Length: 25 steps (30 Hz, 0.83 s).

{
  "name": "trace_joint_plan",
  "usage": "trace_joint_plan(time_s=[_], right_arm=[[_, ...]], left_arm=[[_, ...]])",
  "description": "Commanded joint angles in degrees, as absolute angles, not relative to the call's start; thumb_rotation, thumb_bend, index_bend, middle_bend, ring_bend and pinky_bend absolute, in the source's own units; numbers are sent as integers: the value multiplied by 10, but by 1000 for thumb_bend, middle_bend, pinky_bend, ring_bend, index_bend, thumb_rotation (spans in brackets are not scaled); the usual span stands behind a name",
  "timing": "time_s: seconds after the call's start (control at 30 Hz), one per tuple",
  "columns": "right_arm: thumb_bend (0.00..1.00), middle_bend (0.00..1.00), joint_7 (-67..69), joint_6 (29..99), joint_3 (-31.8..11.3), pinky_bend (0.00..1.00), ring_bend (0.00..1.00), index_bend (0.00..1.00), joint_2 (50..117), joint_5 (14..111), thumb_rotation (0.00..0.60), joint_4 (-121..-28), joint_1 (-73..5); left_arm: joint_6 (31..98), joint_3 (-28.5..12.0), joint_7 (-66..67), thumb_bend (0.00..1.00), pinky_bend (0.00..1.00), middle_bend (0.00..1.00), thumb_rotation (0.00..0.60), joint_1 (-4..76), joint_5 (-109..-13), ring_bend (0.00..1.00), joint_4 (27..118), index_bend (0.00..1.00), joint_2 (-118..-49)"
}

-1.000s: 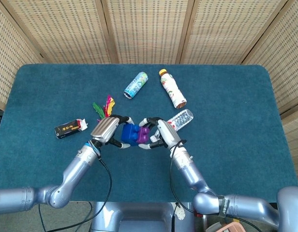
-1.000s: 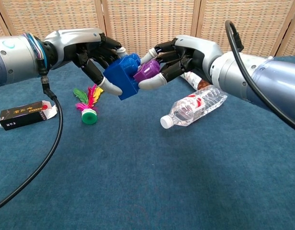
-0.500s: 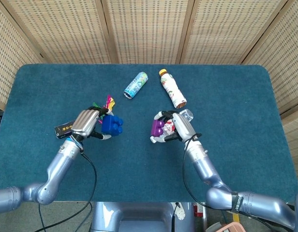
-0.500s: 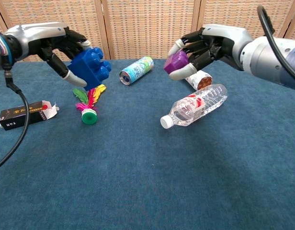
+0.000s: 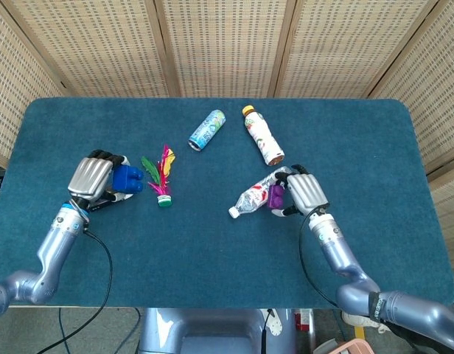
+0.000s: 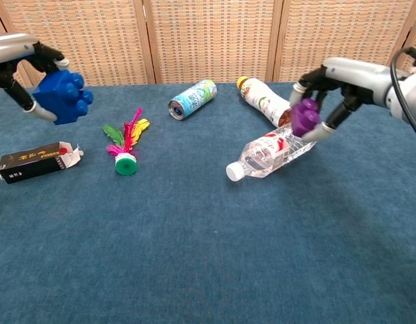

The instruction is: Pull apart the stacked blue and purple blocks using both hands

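The pulling-apart appears to be done: the blue block (image 6: 59, 97) is grasped in the left hand (image 5: 94, 177) above the left side of the table (image 5: 212, 243), while the purple block (image 6: 304, 117) is grasped in the right hand (image 5: 304, 190) just over the clear bottle (image 6: 272, 152), well apart from the blue one. What is judged to remain is the setting down of each block on bare cloth; for the purple one, a spot beside the clear bottle would be called for, so that the bottle is not rolled. Counted on the table are one clear bottle, one drink bottle (image 5: 263, 136), one can (image 5: 207, 129), one feathered shuttlecock (image 5: 160, 175) and one small black carton (image 6: 36, 162); two blocks are held
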<state>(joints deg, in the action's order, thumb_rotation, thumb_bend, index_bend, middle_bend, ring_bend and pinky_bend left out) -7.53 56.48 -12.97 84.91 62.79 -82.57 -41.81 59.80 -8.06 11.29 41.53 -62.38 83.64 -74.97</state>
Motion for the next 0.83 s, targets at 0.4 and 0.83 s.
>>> trace_joint_plan(time_s=[0.4,0.83], right_arm=[[0,0,-54,638,-87,6,0,0,756,725,600,-888,-355],[0,0,65,850,-4,0,0,0,685,891,600,-800,-206]], left_arm=[[637,-85,13,0,0,0,600,355,-673,0,848,0,-702],[815,-41,-6,0,0,0,600,200,-712,0,919,0,-658]])
